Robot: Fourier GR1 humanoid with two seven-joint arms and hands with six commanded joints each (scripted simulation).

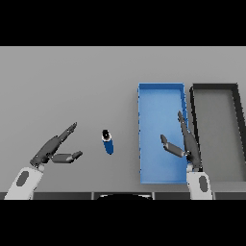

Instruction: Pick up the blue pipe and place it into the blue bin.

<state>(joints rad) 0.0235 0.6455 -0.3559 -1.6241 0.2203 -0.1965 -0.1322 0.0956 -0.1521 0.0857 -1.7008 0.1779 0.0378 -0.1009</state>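
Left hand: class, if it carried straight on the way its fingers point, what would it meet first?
Nothing, it seems. The left hand points up and right over bare table, passing beyond the blue pipe; depth is uncertain.

Plain grey surface (pixel 72 81) fills the whole view, edge to edge, matte, no marks or seams. Light is even & soft, no hard shadows. No wall, floor or window in shot. At right sits a dark, black-rimmed tray (pixel 236 115) w/ grey inside, long side running away from the viewer, near the surface's right edge. Along the bottom, a thin dark strip marks the near edge.
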